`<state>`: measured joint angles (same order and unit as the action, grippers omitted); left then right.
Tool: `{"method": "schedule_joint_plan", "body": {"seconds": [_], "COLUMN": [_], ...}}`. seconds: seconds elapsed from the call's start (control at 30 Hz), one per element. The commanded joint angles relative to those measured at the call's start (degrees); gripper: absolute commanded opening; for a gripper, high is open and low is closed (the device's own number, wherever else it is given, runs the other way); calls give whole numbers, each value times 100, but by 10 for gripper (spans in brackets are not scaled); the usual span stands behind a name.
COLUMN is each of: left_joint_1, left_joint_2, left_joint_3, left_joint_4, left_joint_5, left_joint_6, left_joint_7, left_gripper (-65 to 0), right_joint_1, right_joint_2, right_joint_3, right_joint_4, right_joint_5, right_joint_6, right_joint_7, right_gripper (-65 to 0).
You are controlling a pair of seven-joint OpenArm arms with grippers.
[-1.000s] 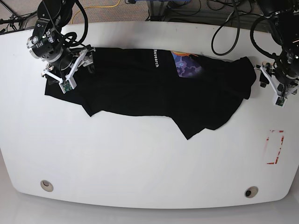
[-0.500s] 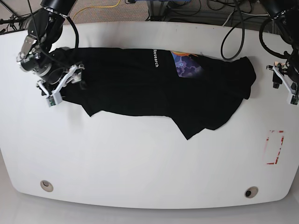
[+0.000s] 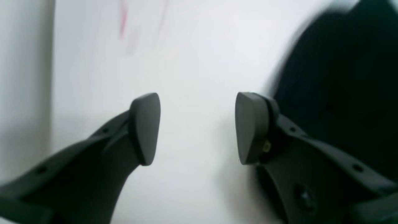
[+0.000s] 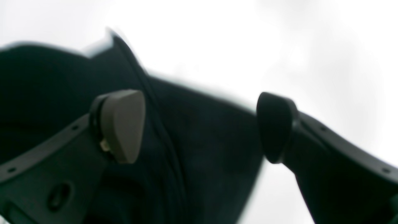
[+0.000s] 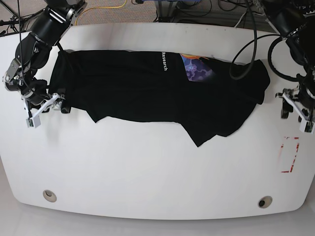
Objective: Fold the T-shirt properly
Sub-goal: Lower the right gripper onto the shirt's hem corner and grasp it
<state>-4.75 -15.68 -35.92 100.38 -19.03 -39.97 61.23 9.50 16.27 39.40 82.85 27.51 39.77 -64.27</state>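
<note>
1. The large black soft cloth T-shirt (image 5: 162,93) lies across the far half of the white oval table (image 5: 147,172), loosely doubled over rather than flat. A strip of the orange-and-purple print with small white lettering (image 5: 164,62) shows near the far edge.
2. Long axis runs side to side across the base view. Which end is collar and which is hem I cannot tell. A pointed flap (image 5: 199,140) hangs toward the near edge, right of centre.
3. Right gripper (image 5: 45,104) sits at the shirt's base-view-left end, jaws spread wide. In the right wrist view the cloth edge and a seam (image 4: 161,137) lie between the fingers (image 4: 122,124), but nothing is pinched.
4. Left gripper (image 3: 196,127) is beside the opposite end, also spread and empty. Only bare table lies between its fingers, with black cloth just off the right one.
5. Judgement: the step in hand is re-grasping both ends.
   - Take the outermost corners, not mid-edge.
   - Pinch a single layer.
   - Pull apart evenly along the long axis to take out the slack before folding.
6. Risk: the overlap near the flap could drag along and lock in a crooked crease.
7. A red rectangular mark (image 5: 289,155) sits on the table near the left gripper, well apart from the shirt.
</note>
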Motion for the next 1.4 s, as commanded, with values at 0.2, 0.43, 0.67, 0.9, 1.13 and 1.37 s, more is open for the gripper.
{"method": "schedule_joint_plan", "body": {"seconds": [0.2,0.43,0.67,0.9,1.13,1.37], "left_joint_1": [-419,-500,-454,-449,-351,-323], "left_joint_2": [28,206,280,311,225,112], "left_joint_3": [334,662,691,686,560,542], "left_joint_4": [-203,-88,-16,59,241,226], "left_joint_5": [79,172,209,237,192,211], "left_joint_6": [-3,-3,-3,-3,-3,-3], "left_joint_7": [46,217,252,238,227,198], "left_gripper": [-301,-293,-293,-291,-293,-293], "right_joint_1": [885,873,760,790,1062,1071], "right_joint_2": [199,129,87,104,125,91], "right_joint_3": [-499,-710,-943,-1294,-1634,-1556], "right_joint_4": [-821,-1025,-920,-1018,-1735,-2293], "right_joint_5": [-229,-187,-150,-140,-167,-151], "right_joint_6": [23,23,23,23,23,23], "right_joint_7": [63,230,244,256,575,701], "right_gripper": [-112,-107,-106,-104,-106,-111]}}
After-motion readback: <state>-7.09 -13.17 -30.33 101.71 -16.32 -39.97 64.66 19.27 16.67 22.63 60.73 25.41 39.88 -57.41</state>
